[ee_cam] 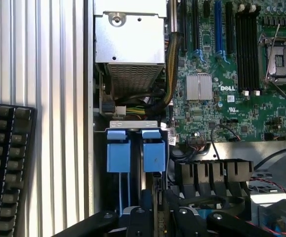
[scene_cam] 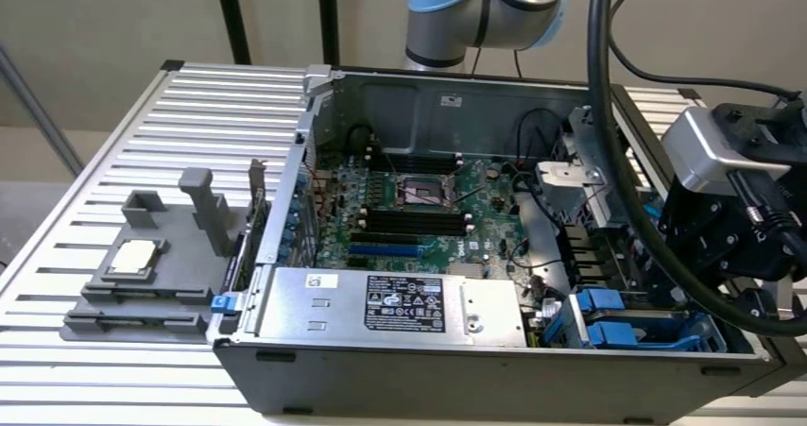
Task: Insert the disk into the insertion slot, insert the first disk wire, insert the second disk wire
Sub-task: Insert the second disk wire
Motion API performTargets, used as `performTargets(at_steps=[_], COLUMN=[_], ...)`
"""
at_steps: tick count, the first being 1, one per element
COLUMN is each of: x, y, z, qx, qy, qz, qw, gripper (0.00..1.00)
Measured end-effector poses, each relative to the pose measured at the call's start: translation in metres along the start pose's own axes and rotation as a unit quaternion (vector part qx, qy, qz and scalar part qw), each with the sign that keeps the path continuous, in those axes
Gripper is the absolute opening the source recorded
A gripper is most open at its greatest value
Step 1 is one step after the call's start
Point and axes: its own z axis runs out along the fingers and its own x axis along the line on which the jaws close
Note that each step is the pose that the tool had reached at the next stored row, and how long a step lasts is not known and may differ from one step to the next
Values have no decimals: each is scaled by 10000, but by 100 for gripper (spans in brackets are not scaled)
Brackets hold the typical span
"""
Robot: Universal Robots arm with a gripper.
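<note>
Blue carrier tabs [ee_cam: 154, 155] sit in the slot [scene_cam: 656, 336] just ahead of the gripper [ee_cam: 150, 200]; jaws part open. Disk probably heavy, rigid, shock-sensitive: hold by carrier frame sides.
</note>
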Motion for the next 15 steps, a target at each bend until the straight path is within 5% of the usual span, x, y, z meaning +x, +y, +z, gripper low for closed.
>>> performTargets(at_steps=[10, 15], x=[-19, -156], y=[128, 135], z=[-346, -337], qx=[0, 3], qy=[0, 9], qz=[0, 0], qw=[10000, 10000], gripper=[25, 25])
